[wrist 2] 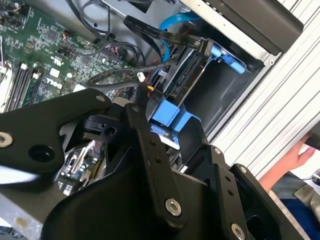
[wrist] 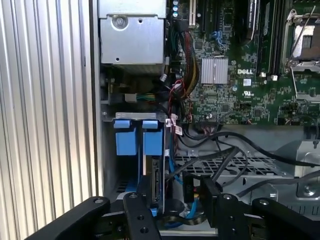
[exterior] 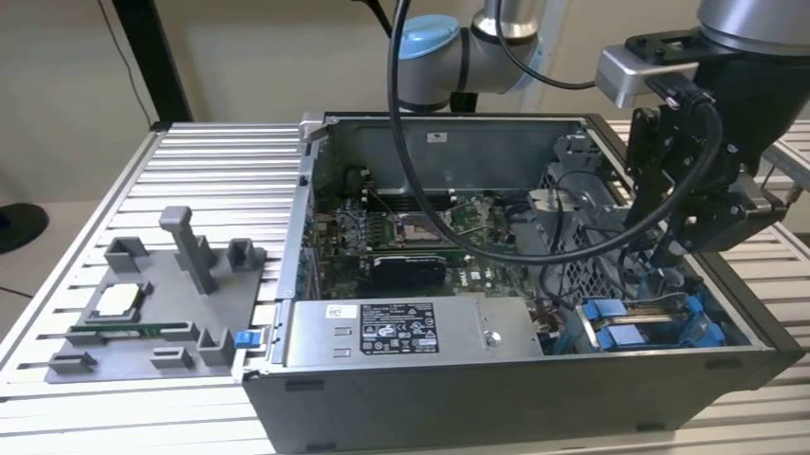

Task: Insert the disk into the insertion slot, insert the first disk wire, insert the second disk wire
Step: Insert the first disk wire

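The disk (wrist: 156, 182) stands on edge in the insertion slot (wrist: 127, 170) of the drive cage, with its bright blue frame tabs (wrist: 152, 137) at the cage's rim. In the exterior view the blue frames (exterior: 633, 327) sit at the case's near right corner. My gripper (exterior: 667, 254) hangs just above that cage. In both wrist views it (wrist: 175, 200) (wrist 2: 172, 135) straddles the disk's edge. A black wire connector (wrist: 188, 190) on a blue cable lies beside the disk, under the gripper. Whether it touches either one cannot be told.
The open computer case holds a green motherboard (wrist: 240, 85), a silver power supply box (exterior: 393, 330) and loose black cables (wrist: 240, 145). A grey fixture (exterior: 152, 303) with small parts lies on the ribbed table at the exterior view's left. A person's hand (wrist 2: 295, 160) shows beyond the case.
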`<state>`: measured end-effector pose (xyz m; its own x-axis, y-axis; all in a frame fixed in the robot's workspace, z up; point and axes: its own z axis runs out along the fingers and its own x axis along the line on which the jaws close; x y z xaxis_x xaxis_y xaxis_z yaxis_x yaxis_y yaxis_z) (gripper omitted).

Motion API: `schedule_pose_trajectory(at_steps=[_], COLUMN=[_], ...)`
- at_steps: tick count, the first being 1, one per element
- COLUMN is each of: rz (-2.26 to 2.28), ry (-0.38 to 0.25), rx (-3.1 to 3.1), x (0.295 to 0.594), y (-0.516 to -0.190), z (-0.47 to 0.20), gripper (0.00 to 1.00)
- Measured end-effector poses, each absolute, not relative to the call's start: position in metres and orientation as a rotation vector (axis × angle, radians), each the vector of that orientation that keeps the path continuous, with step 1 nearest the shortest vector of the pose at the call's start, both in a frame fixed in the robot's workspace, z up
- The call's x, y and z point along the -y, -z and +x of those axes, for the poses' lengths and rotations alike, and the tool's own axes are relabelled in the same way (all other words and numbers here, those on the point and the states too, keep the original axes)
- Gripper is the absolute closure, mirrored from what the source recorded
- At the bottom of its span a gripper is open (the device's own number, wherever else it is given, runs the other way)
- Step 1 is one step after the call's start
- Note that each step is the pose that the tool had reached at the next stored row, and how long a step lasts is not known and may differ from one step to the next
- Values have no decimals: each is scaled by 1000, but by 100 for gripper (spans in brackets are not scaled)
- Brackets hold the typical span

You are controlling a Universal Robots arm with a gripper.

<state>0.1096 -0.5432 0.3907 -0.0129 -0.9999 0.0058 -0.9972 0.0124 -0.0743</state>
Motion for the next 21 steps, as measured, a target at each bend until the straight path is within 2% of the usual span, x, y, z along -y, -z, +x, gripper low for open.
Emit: schedule_pose_trajectory(at_steps=[21], rz=[-2191], ry=[96], rx=[-2179], x=[540], y=[-388], z=[109], gripper=[0])
